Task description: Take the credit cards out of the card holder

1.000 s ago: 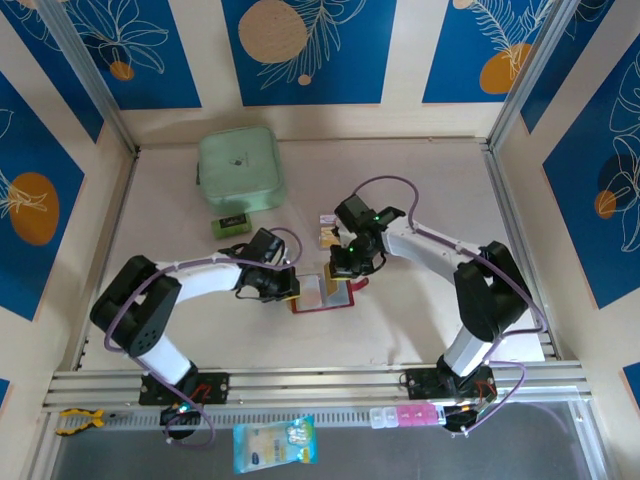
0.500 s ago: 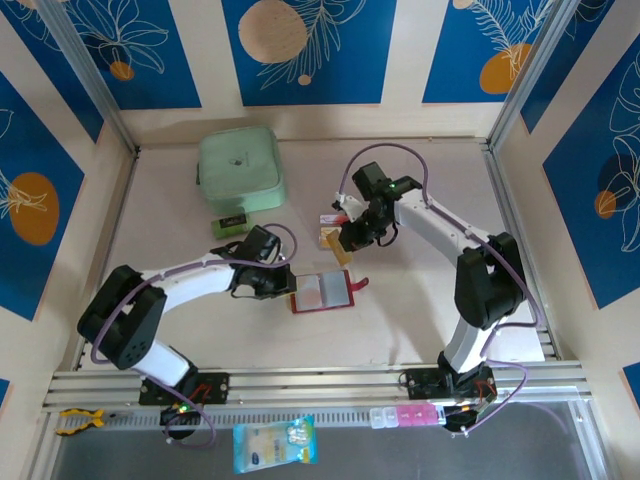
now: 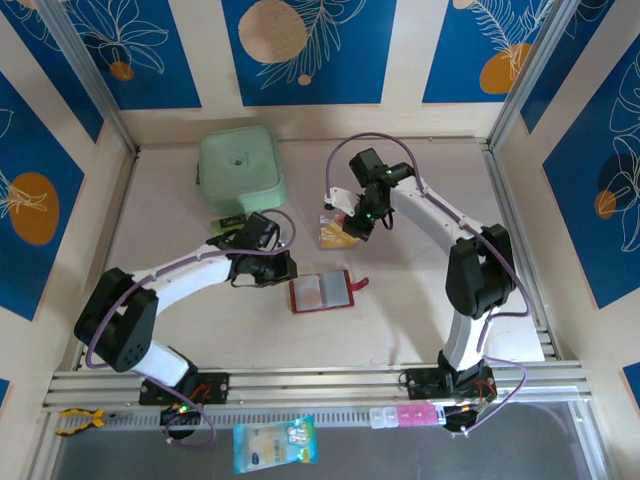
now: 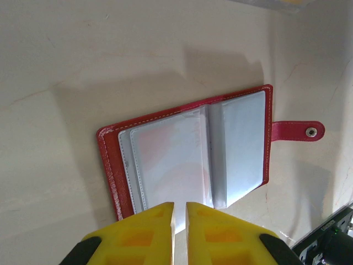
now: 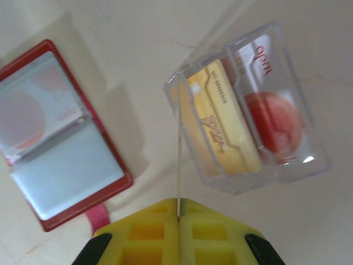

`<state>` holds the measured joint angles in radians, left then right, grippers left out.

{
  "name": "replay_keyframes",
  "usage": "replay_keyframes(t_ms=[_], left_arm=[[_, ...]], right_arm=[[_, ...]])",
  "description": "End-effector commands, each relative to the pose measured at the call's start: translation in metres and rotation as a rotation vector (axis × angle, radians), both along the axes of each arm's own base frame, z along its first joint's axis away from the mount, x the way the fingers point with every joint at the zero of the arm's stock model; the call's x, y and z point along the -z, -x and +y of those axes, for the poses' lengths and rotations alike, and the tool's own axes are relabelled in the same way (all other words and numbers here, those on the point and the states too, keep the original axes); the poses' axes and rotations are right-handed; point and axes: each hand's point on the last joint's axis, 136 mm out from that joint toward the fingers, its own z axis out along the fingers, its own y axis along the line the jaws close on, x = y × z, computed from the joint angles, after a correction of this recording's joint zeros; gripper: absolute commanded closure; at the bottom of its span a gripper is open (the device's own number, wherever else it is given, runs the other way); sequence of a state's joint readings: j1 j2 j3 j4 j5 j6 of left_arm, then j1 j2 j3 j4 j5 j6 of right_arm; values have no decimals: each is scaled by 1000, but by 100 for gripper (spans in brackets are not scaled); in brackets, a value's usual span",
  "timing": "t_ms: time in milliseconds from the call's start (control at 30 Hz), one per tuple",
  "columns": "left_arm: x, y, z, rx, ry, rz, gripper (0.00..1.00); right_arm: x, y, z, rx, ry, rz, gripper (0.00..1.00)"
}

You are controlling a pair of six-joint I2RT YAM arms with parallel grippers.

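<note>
- Top external: card holder (image 3: 321, 292) lies open at the middle of the tabletop (image 3: 420, 320); right gripper (image 3: 352, 224) is over the clear tray (image 3: 335, 237), toward the far edge.
- Left wrist: left gripper (image 4: 180, 212), narrow and empty, is above the sleeves (image 4: 171, 160).
- Right wrist: the gripper clamps a thin card (image 5: 178, 160) edge-on; it should drop flat beside the tray's credit cards (image 5: 226, 124).

The holder (image 3: 321, 292) lies open on the table (image 3: 420, 310); just behind it sits the box (image 3: 337, 234), two cards (image 5: 223, 130) side by side inside, a card (image 5: 178, 165) in the right tool (image 5: 178, 220) above. The case (image 3: 240, 170) sits back left; the block (image 3: 230, 222) just before it.
</note>
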<state>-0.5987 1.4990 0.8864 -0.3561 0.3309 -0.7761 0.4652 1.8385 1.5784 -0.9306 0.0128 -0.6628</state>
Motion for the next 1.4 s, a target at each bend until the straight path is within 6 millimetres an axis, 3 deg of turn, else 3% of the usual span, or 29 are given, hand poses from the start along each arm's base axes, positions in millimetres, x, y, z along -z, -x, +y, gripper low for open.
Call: replay_keyframes(t_ms=[0,333,700,800,933,1167,1367], left_arm=[[-3,-7,5,-18,-17,5,86],[-3,-18,5,-42,-10,14,86],[6,-18,11,-53,-12,42,85],[8,-18,12,-56,-10,45,85],[9,-17,12,-58,-6,49,85],[12,-11,11,-50,12,62,84],[16,-5,9,-42,34,75,85]], right_arm=[[2,-11,-4,-101,49,-25,100],[9,-37,3,-159,71,-11,100],[42,-43,3,-182,124,22,96],[47,-41,1,-180,138,37,90],[39,-41,3,-171,128,20,83],[23,-37,6,-141,100,-17,83],[-2,-34,24,13,-45,-29,84]])
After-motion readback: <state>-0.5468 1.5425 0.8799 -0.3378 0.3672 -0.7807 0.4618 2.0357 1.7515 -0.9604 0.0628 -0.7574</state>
